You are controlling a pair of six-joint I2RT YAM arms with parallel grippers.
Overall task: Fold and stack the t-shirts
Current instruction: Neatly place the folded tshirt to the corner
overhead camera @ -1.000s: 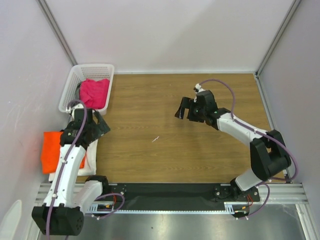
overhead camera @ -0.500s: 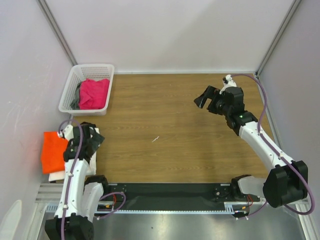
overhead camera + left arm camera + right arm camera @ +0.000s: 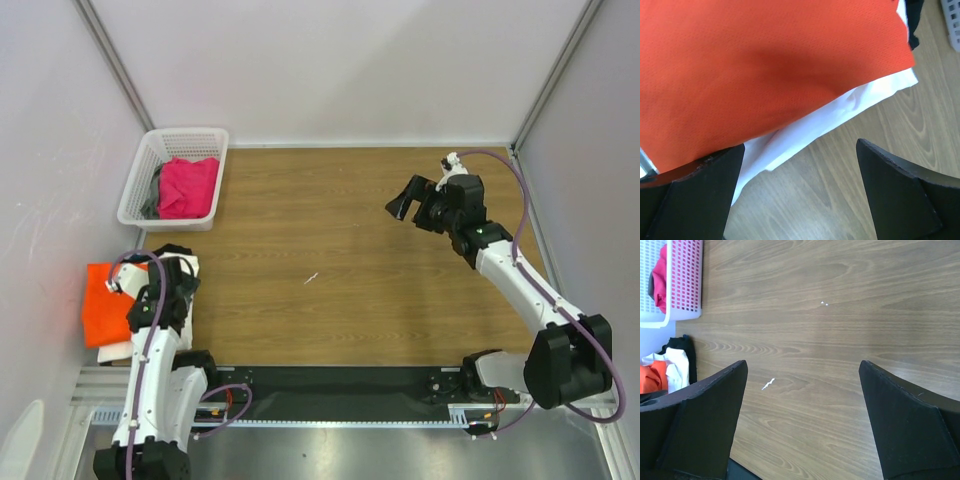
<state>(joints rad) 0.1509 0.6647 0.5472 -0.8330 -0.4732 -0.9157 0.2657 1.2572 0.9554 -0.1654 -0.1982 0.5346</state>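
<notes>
The orange shirt (image 3: 765, 65) lies folded on the white shirt (image 3: 840, 110) at the tabletop's near left corner. The left fingers (image 3: 695, 200) and right fingers (image 3: 910, 425) are wide open, holding nothing. I think the left ones could bump the pile and mess it up.

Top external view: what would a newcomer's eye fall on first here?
The bright orange t-shirt at the near-left edge of the table, lying on a white t-shirt. Next, the magenta-pink t-shirt in the white basket at the far-left corner.
</notes>
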